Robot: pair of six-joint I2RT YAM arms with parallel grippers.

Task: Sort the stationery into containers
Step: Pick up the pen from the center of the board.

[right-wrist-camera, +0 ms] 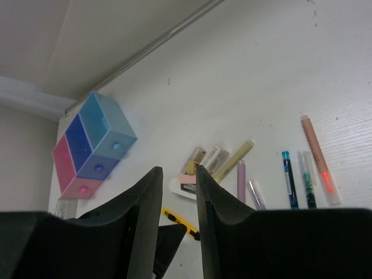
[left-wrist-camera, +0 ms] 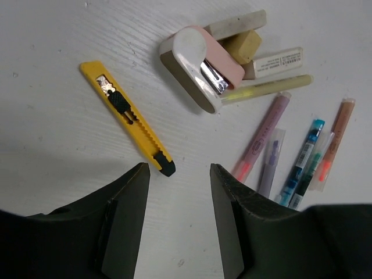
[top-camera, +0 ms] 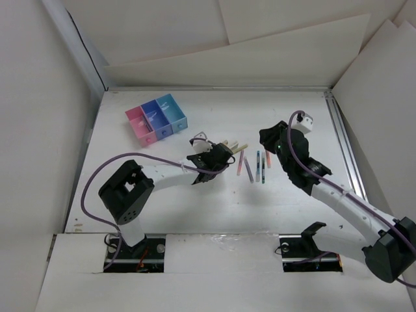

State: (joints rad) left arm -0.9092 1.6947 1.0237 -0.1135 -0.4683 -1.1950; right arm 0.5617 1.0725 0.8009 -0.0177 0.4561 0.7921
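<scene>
- Step in hand: approach for a pick-up. The left fingers (left-wrist-camera: 127, 224) are released and empty above the counter (left-wrist-camera: 52, 174).
- The yellow utility knife (left-wrist-camera: 127, 116) lies just ahead of them to the left; the stapler (left-wrist-camera: 200, 67) and pens (left-wrist-camera: 302, 163) lie ahead to the right.
- The right fingers (right-wrist-camera: 142, 224) are parted, empty and raised.
- The next move probably calls for a descent astride the knife; the containers (top-camera: 156, 117) stand side by side.
- The counter is white, enclosed by pale board walls (top-camera: 260, 58).

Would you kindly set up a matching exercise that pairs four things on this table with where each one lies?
Things:
1. yellow plastic utility knife
2. pink-and-white stapler
3. light blue plastic bin
4. blue clear-barrelled pen

Places:
A. at one end of the joined row of bins
B. among the pens laid side by side
C. lying alone, touching nothing
D. right beside the tan erasers

Pairs: 1-C, 2-D, 3-A, 4-B.
</scene>
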